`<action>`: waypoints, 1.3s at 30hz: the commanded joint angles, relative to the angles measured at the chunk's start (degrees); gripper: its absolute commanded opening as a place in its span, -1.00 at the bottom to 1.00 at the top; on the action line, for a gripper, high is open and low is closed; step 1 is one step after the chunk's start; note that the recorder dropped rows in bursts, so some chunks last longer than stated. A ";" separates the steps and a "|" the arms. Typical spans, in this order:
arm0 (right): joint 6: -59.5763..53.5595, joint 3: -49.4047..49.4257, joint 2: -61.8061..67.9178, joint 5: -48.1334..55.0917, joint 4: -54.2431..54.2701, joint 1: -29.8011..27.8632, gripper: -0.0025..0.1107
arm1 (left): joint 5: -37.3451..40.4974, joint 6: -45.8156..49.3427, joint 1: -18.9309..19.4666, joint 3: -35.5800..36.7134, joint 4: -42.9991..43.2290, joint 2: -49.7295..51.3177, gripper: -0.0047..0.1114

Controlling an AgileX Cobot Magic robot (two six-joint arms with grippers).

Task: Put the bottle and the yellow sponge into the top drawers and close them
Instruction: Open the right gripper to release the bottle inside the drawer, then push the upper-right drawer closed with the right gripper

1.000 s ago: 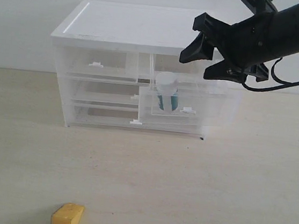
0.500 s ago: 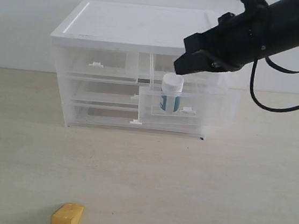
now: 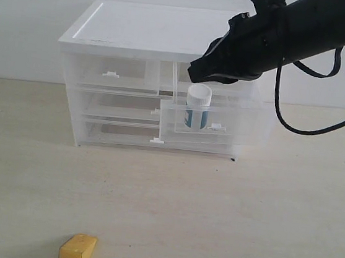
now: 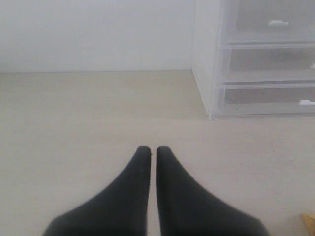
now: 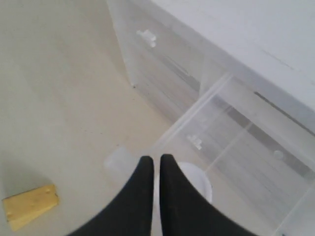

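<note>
The bottle (image 3: 197, 107) stands upright in the pulled-out right top drawer (image 3: 247, 126), just beneath the right gripper (image 5: 156, 158), which is pressed together and empty. So is the left gripper (image 4: 153, 150). The yellow sponge (image 3: 77, 250) lies well apart, not yet stowed, and the drawer needs closing.

Place: a robot test bench in a lab-like room, set up as a staged scene.
Worktop: one pale, wood-grain worktop (image 3: 242, 224) carries the cabinet (image 3: 158, 34) and runs wide in front of it.
Wall: a plain white wall (image 3: 29, 19) stands straight behind the cabinet.
Cabinet: small and white-topped, with a translucent plastic body, like a desk organiser.
Machine: a black robot arm (image 3: 295, 37) reaches over the cabinet's right side, with a loose black cable (image 3: 306, 133) hanging from it.
Props: a small white bottle (image 3: 197, 107) stands in the cabinet's pulled-out top right drawer (image 3: 236, 120); a yellow sponge (image 3: 77, 250) lies well in front of the cabinet.
</note>
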 commanded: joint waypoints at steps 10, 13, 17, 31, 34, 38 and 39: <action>13.71 -0.12 3.20 -8.09 -20.24 -0.52 -0.96 | 0.01 0.45 0.18 0.21 -0.22 -0.23 -0.85; 15.94 -0.12 3.20 -9.59 -21.54 -1.33 -0.96 | 0.01 0.45 0.18 0.21 -0.22 -0.23 -0.85; 16.76 -0.12 3.20 -12.72 -21.43 -1.83 -0.96 | 0.01 0.45 0.18 0.21 -0.22 -0.23 -0.85; 12.93 -0.12 -6.51 11.07 -24.13 -1.83 -0.96 | 0.01 0.45 0.18 0.21 -0.22 -0.23 -0.85; 10.61 -0.12 -6.49 19.19 -22.66 -1.72 -0.96 | 0.01 0.45 0.18 0.21 -0.22 -0.23 -0.85; 10.61 -0.12 -5.55 22.06 -20.68 -0.55 -0.96 | 0.01 0.45 0.18 0.21 -0.22 -0.23 -0.85; 10.61 -0.12 -4.99 22.35 -21.14 0.14 -0.96 | 0.01 0.45 0.18 0.21 -0.22 -0.23 -0.85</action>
